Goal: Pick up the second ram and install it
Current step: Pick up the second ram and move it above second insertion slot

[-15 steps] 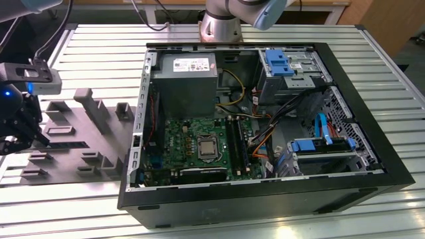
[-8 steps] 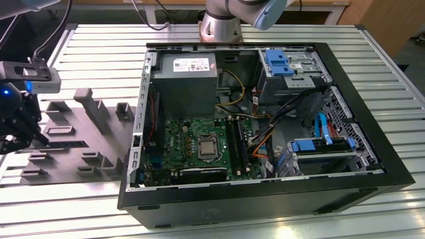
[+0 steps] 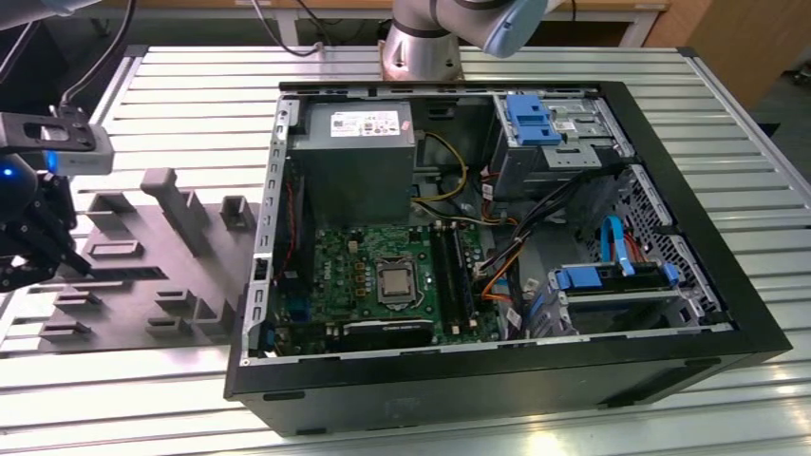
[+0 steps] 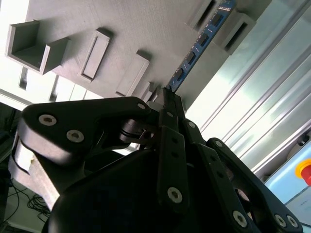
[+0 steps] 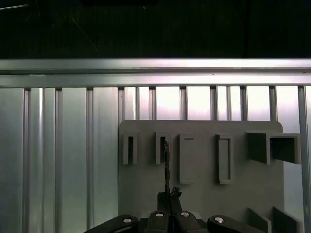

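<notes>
1. One gripper (image 4: pixel 167 97): you have its fingers drawn close together, pinching the near end of the stick.
2. One second ram (image 4: pixel 200 44): blue board with dark chips, held in the gripper above the tray, its far end free.
3. One pale grey tray (image 5: pixel 201 194): in the first wrist view you can count four narrow pockets in a row and one open box shape beside them. It lies on the slatted table (image 3: pixel 190 85), on the exterior view's left of the case.
4. One open computer case (image 3: pixel 507 380): one motherboard (image 3: pixel 367 266) with one silver processor (image 3: pixel 397 282). The case wall stands between tray and board.
5. One red button (image 4: pixel 306 171), well apart from the tray.
</notes>
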Robot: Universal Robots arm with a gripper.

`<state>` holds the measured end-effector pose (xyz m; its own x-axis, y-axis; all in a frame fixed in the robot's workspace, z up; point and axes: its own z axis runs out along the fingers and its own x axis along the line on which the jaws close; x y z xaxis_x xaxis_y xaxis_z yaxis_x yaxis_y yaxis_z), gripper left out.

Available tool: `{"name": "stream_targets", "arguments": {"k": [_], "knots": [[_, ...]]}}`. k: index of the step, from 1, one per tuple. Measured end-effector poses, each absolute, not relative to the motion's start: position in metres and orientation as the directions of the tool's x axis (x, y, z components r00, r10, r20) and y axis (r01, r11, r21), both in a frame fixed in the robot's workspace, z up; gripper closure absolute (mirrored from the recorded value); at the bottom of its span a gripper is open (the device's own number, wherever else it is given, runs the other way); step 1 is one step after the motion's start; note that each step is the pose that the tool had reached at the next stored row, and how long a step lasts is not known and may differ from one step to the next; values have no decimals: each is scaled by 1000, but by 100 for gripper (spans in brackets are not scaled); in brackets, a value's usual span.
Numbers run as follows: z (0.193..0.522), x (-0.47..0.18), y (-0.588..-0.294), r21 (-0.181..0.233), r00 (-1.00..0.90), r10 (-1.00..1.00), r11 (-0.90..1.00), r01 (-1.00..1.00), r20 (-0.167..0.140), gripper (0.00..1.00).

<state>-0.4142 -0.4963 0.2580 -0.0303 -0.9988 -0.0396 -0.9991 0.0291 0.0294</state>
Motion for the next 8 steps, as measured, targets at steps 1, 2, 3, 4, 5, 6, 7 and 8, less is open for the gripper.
{"name": "stream_targets", "arguments": {"k": [1,2,3,4,5,6,7,8], "knots": [[259,-414,-496,29,-30,-999,29,-999,-40,89],[259,-414,-496,29,-30,-999,29,-999,-40,89],[260,-414,-496,29,-30,-999,29,-999,-40,89],[260,-414,-496,29,-30,-999,29,-999,-40,89],[261,-414,-496,29,-30,-999,29,-999,-40,89],[261,-414,-496,29,-30,-999,29,-999,-40,89],[262,-414,-496,29,-30,-999,29,-999,-40,89],[263,-414,-496,29,-30,-999,29,-999,-40,89]]}}
